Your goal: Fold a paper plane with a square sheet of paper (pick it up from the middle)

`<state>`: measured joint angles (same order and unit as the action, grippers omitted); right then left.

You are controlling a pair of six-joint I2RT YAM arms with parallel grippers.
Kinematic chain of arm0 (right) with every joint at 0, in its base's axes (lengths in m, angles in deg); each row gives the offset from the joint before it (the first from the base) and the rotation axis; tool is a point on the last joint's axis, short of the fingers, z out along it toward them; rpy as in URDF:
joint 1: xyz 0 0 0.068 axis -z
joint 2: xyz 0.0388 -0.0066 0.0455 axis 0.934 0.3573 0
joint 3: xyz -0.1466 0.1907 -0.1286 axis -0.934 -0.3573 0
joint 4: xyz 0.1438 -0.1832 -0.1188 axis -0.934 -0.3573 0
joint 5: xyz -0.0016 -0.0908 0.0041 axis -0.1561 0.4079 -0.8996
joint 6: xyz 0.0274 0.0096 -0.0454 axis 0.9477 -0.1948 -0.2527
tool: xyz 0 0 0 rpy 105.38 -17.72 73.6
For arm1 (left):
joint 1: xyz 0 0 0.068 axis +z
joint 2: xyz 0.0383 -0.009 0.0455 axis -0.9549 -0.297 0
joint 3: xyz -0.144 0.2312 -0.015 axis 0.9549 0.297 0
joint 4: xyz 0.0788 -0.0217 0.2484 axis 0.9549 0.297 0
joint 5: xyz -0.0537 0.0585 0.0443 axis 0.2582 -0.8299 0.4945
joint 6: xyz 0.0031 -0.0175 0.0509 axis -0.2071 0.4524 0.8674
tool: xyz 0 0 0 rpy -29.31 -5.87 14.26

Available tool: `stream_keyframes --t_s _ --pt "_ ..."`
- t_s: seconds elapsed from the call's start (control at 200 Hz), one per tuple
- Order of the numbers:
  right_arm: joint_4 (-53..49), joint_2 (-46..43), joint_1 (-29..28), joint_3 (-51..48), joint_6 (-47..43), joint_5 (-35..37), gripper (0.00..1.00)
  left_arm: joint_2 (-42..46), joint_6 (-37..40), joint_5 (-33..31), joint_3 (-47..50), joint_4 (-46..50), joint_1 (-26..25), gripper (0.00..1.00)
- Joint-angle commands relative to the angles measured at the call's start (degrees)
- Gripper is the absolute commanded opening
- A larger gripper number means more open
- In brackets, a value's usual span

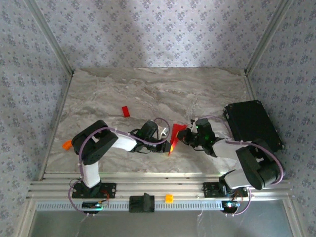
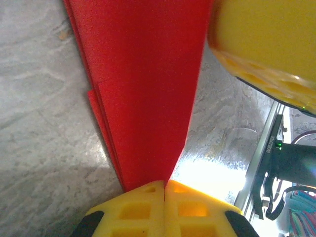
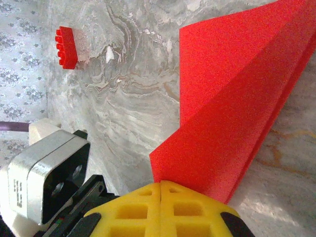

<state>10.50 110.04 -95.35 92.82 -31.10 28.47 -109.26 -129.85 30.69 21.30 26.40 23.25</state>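
The square sheet of paper (image 1: 176,131) is bright red and folded into a long, layered, pointed wedge, much like a paper plane. It is held just above the marble table, between the two arms. My left gripper (image 1: 170,146) is shut on its narrow end; in the left wrist view the yellow fingertips (image 2: 164,185) meet where the red wedge (image 2: 143,89) tapers down. My right gripper (image 1: 186,135) is shut on the paper's other edge; its yellow tips (image 3: 161,184) pinch the lower corner of the folded paper (image 3: 232,98).
A small red studded block (image 1: 126,111) (image 3: 66,47) lies on the table (image 1: 148,89) behind the left arm. A black case (image 1: 252,126) sits at the right edge. Small orange pieces lie at the left edge (image 1: 66,145) and on the front rail (image 1: 169,198).
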Motion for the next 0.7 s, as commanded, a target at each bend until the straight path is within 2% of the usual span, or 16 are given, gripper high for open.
stream_keyframes --t_s 0.0,0.445,0.695 --pt "3.36 2.03 1.11 1.09 0.51 -1.92 0.05 -1.19 -1.55 -0.22 1.39 -1.47 0.75 0.00" --pt "2.46 1.92 1.95 -1.01 -0.24 -4.22 0.04 -0.62 -4.93 -1.77 3.72 -4.53 1.48 0.00" --pt "2.89 5.04 1.34 0.76 -0.66 -5.71 0.04 -0.35 -6.19 -2.16 4.33 -5.63 1.57 0.00"
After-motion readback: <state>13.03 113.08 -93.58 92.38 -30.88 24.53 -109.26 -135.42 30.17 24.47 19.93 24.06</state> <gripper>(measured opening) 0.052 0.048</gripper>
